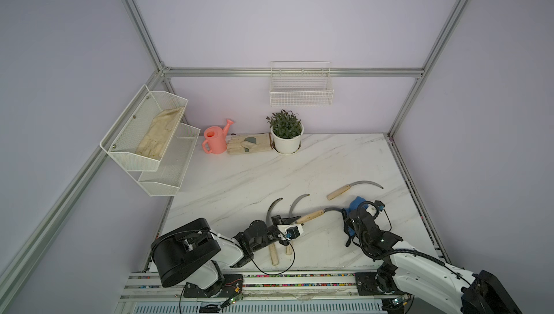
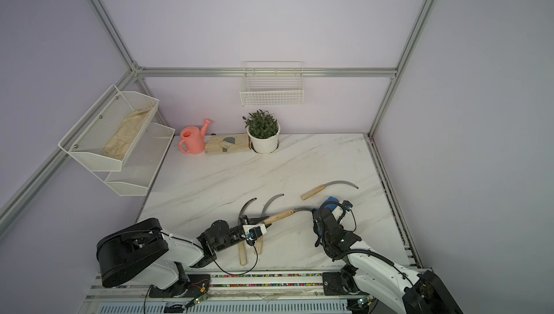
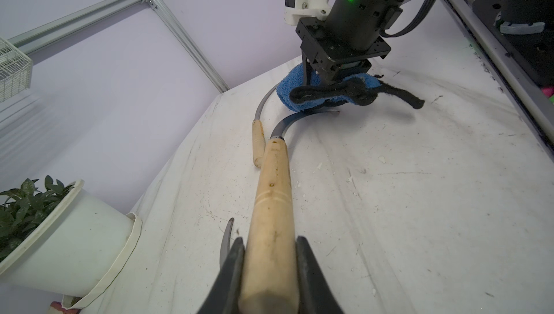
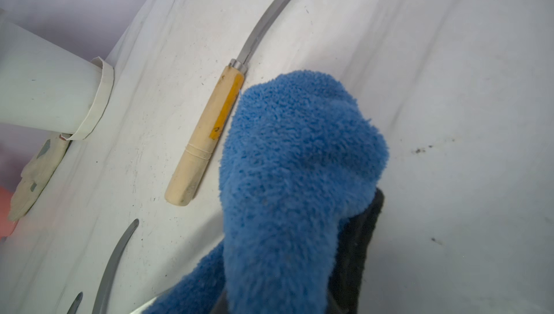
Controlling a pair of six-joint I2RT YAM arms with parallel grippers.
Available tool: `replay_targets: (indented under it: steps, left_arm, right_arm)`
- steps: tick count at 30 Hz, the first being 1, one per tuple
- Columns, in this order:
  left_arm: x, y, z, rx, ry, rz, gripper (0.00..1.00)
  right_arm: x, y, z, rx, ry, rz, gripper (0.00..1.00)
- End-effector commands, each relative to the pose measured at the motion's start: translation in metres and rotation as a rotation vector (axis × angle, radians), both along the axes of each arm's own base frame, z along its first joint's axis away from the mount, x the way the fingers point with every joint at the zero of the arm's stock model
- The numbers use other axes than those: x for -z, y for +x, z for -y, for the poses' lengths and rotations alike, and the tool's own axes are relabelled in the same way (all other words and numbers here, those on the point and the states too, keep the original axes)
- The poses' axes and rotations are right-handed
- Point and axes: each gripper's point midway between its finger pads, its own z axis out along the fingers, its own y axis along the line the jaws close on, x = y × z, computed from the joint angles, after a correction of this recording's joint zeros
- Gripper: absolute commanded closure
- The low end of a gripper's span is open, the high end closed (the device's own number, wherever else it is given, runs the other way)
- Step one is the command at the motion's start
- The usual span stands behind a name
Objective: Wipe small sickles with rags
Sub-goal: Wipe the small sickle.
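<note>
White marble tabletop (image 1: 329,159) carries a potted plant (image 1: 286,135) against the back wall, and everything in play lies well apart from that plant, toward the arms. Two loose sickles (image 1: 271,207) show their curved blades in both top views, but the left arm covers the upper parts of their handles. A third sickle (image 1: 338,192) lies whole, nearer the back wall than the others; the right wrist view cuts off its blade tip. The blue rag (image 4: 296,177) fills much of that wrist view and hides whatever grips it, and in both top views the right arm covers most of the cloth. The left gripper (image 3: 269,242) is clamped tight on the pale handle of the held sickle (image 1: 311,216), jaws pressed to both sides of the wood, the butt end cut off by the frame edge. The right gripper (image 3: 322,80) is closed on the blue rag near its black trim, the cloth sitting over the held blade, farther from the potted plant than the third sickle; whether cloth presses on metal is hard to make out
</note>
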Motion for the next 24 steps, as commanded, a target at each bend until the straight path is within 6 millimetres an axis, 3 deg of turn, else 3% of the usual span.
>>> replay_targets:
  steps: [1, 7, 11, 18, 21, 24]
  left_arm:
    - [-0.035, 0.01, -0.011, -0.074, -0.101, 0.1, 1.0]
    - [-0.035, 0.008, -0.009, -0.059, -0.104, 0.099, 1.0]
    - [-0.036, 0.007, -0.009, -0.059, -0.105, 0.1, 1.0]
    - [-0.033, 0.01, -0.008, -0.069, -0.095, 0.101, 1.0]
    - [-0.032, 0.011, -0.008, -0.074, -0.091, 0.102, 1.0]
    - [-0.033, 0.011, -0.009, -0.076, -0.092, 0.104, 1.0]
  right_arm:
    - [0.012, -0.009, 0.004, 0.006, -0.011, -0.056, 1.0]
    - [-0.016, 0.014, -0.04, -0.219, 0.029, 0.027, 1.0]
    - [-0.033, 0.027, -0.085, -0.415, 0.087, 0.073, 1.0]
    - [-0.05, 0.024, -0.14, -0.584, 0.041, 0.123, 1.0]
    - [-0.057, 0.021, -0.151, -0.61, 0.02, 0.136, 1.0]
    - [-0.047, 0.022, -0.139, -0.545, -0.004, 0.101, 1.0]
